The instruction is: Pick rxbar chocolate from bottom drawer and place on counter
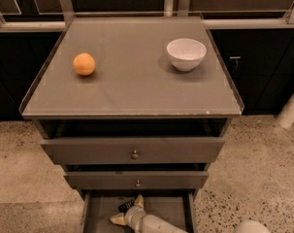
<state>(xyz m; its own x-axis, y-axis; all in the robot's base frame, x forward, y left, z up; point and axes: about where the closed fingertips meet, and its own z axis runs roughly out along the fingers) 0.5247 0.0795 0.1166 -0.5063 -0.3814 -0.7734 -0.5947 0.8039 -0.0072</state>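
Note:
The bottom drawer (175, 208) is pulled open at the lower edge of the view, under two knobbed drawers. My gripper (127, 210) reaches into it from the lower right, low over the drawer floor. One tan fingertip (139, 199) points to the back and the other (116, 221) to the front left, so the jaws stand apart. The rxbar chocolate (125, 206) shows as a small dark piece with white marks between the fingers, close to the rear one. The counter (132, 86) is the broad grey top of the cabinet above.
An orange ball (84, 64) sits on the counter at the left and a white bowl (186, 54) at the right. The middle drawer (137, 180) and top drawer (132, 150) overhang the bottom drawer's back. Speckled floor lies around the cabinet.

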